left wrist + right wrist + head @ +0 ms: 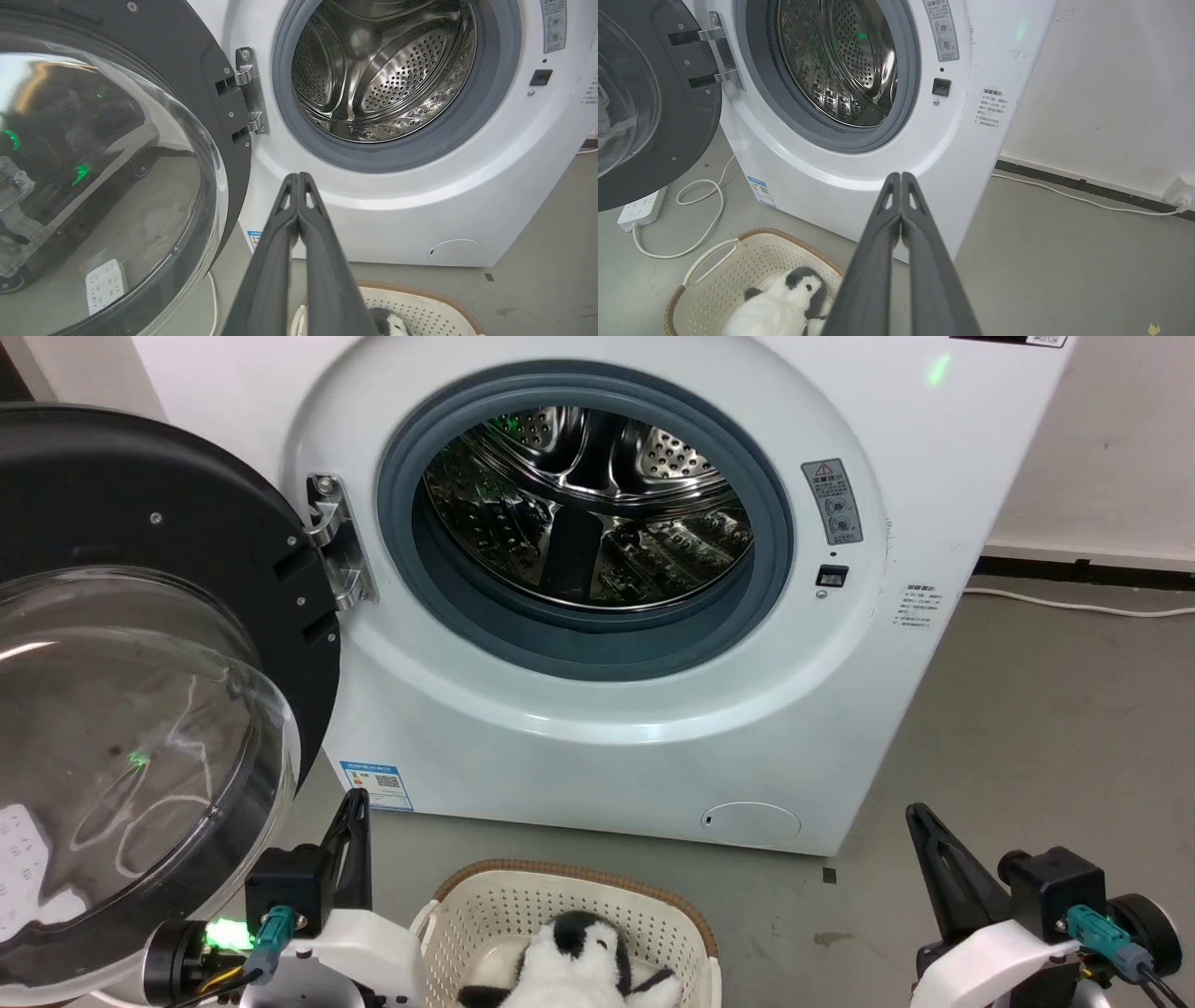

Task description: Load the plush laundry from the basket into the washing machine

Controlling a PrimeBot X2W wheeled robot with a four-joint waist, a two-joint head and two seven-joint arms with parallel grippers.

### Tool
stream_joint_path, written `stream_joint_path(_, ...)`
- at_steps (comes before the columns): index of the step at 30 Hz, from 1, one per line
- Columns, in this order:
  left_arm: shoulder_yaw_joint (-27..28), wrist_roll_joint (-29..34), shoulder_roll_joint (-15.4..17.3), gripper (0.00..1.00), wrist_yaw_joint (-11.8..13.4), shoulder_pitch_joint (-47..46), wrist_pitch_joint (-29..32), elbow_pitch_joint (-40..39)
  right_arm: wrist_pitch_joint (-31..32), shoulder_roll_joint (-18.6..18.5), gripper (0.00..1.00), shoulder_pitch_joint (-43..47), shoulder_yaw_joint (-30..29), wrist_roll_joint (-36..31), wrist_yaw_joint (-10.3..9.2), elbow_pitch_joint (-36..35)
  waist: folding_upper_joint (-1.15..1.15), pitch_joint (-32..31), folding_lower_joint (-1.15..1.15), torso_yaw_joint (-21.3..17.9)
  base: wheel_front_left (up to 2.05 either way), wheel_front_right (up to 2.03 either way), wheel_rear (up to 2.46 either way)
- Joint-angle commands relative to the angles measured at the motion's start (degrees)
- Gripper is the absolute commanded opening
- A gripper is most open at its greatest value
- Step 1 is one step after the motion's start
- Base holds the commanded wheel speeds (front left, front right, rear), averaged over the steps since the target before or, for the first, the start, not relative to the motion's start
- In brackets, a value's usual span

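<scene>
The black-and-white plush laundry (574, 966) (784, 305) lies in the cream basket (495, 905) (714, 275) on the floor before the washing machine (653, 737) (420, 205) (822, 172). The machine's round door (140, 644) (112, 154) stands swung open to the left, baring the steel drum (583, 509) (383, 74) (836, 60). My left gripper (358, 798) (297, 176) hangs left of the basket, shut and empty. Right of the basket, my right gripper (917, 812) (901, 176) is shut with nothing in it.
A white power strip (637, 207) and its looped cable (703, 205) lie on the grey floor under the open door. Another white cable (1083, 200) runs along the wall (1101, 93) to the machine's right. Bare floor (1046, 747) lies to the right.
</scene>
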Motion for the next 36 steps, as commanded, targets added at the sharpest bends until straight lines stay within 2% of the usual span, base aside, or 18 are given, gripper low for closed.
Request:
stream_joint_path(1,-0.01,0.09,0.0,0.0,0.16,0.88,0.02,-0.24,0.03,0.04,0.0,-0.66,-0.04,-0.43,-0.05,-0.25,0.0,0.0,0.0,0.0,0.0,0.0,0.0)
stream_joint_path(8,-0.01,0.09,0.0,0.0,0.16,0.88,0.02,-0.24,0.03,0.04,0.0,-0.66,-0.04,-0.43,-0.05,-0.25,0.0,0.0,0.0,0.0,0.0,0.0,0.0)
stream_joint_path(9,-0.01,0.0,0.0,1.0,0.0,0.0,0.0,0.0,0.0,0.0,1.0,0.0,0.0,0.0,0.0,0.0,0.0,0.0,0.0,0.0,0.0,0.0,0.0)
stream_joint_path(23,-1.44,-0.61,0.0,1.0,0.13,0.02,-1.19,0.68,-1.19,0.0,1.0,0.21,-1.12,1.0,0.0,-0.38,0.0,0.46,0.0,-0.41,0.0,0.0,0.0)
stream_joint_path(36,-3.56,-1.31,0.19,1.0,0.29,-2.95,-2.51,5.61,-2.75,0.01,1.0,-1.62,-1.76,3.0,-0.01,-1.35,0.0,5.49,0.0,-3.09,0.0,0.0,0.0)
